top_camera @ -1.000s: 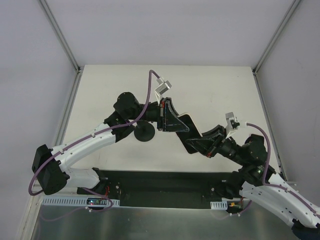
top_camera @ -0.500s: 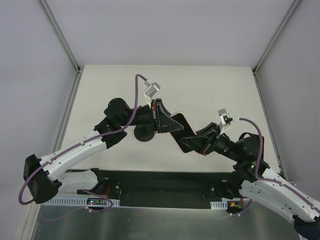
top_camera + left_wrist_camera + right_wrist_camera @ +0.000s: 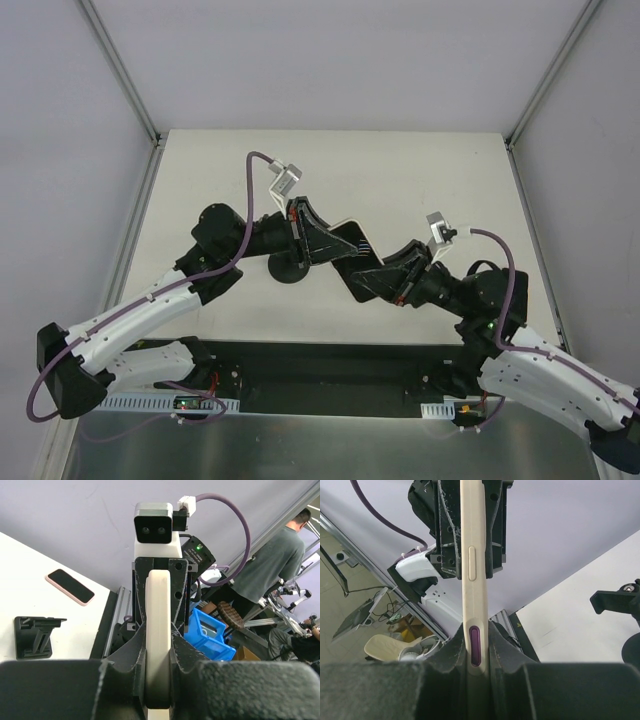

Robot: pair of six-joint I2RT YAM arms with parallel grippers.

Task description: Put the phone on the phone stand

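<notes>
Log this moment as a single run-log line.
cream-cased flat phone: clamped between both hands | left hand: shut on phone | right hand: shut on phone | black plastic phone stand: empty

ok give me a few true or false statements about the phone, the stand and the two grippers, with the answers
1. The left gripper and the right gripper are both shut on the phone, one at each end. True.
2. The phone rests on the phone stand. False: it is held off the table between the two arms, apart from the stand.
3. The phone stand stands on the table with nothing on it. True.
4. The phone's case is bright blue. False: it is cream, with a purple side button.
</notes>
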